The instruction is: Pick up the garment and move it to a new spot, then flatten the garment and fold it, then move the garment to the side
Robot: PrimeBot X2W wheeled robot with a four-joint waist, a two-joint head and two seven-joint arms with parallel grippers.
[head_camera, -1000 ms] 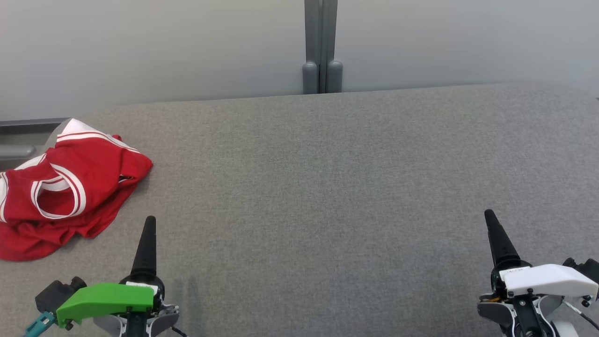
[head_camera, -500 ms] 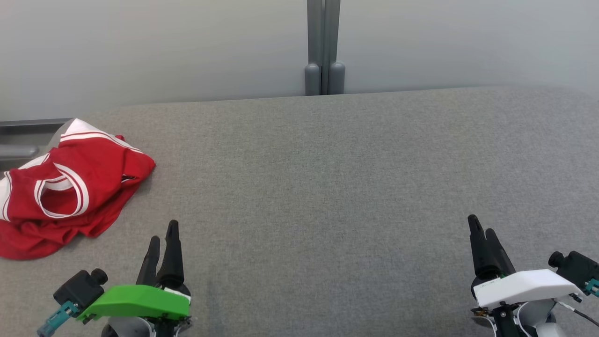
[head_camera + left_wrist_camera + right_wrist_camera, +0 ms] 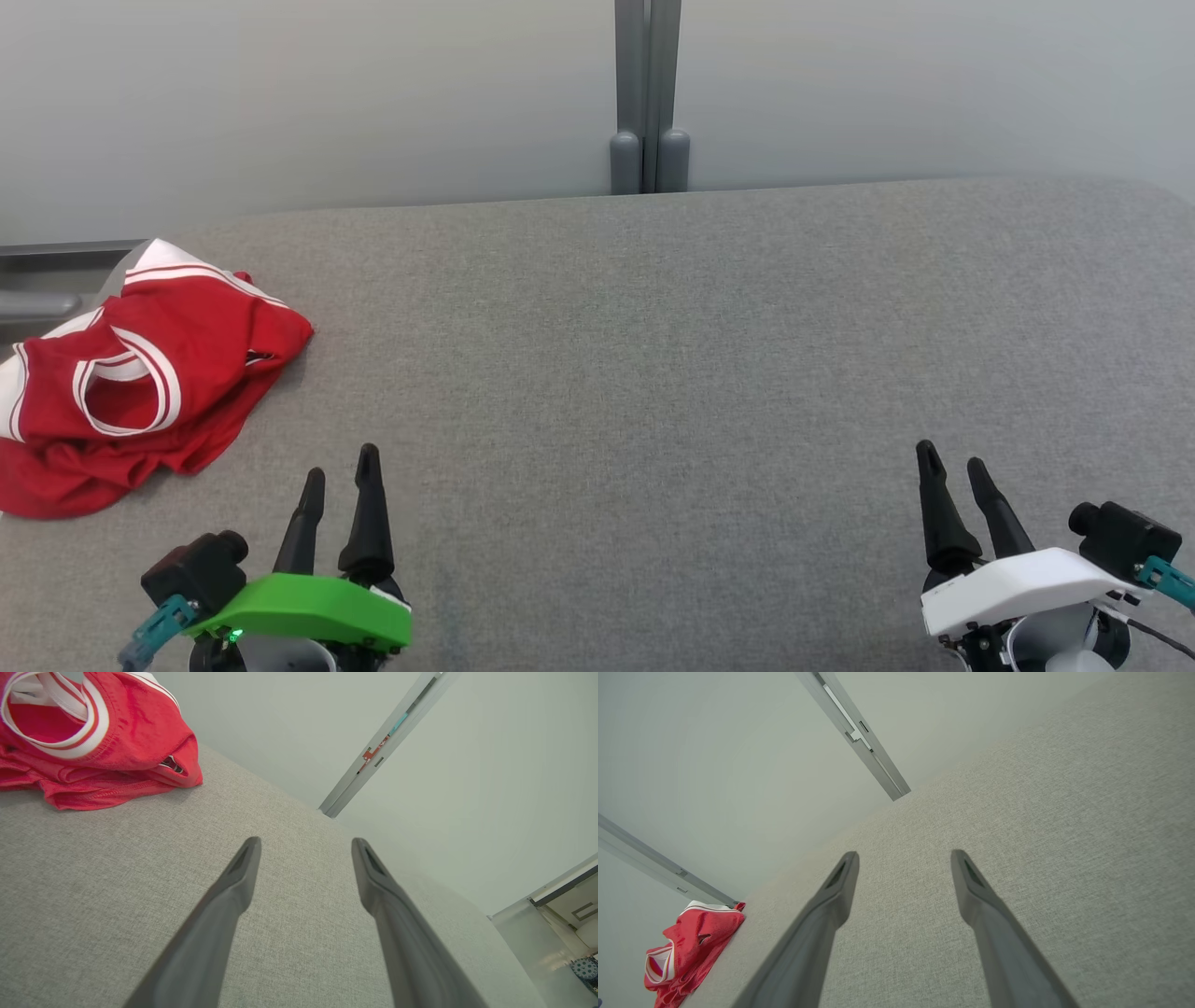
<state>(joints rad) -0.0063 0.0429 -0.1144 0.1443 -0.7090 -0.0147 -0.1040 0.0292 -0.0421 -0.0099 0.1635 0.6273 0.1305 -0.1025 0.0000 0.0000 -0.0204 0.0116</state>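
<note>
Now that both wrists have rolled, your left gripper (image 3: 342, 462) and right gripper (image 3: 950, 455) show fingers spread, empty — the crumpled red-and-white jersey (image 3: 140, 383) lies untouched at the left edge of the grey fabric tabletop (image 3: 653, 373), pickup unstarted.

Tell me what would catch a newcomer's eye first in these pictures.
The crumpled red garment, trimmed in white, stands out first, lying at the far left of the grey padded surface. Next come the two grippers at the near edge, both open and empty. The left gripper, with its bright green cover, is the one closer to the garment, and the right gripper has a white cover.
</note>
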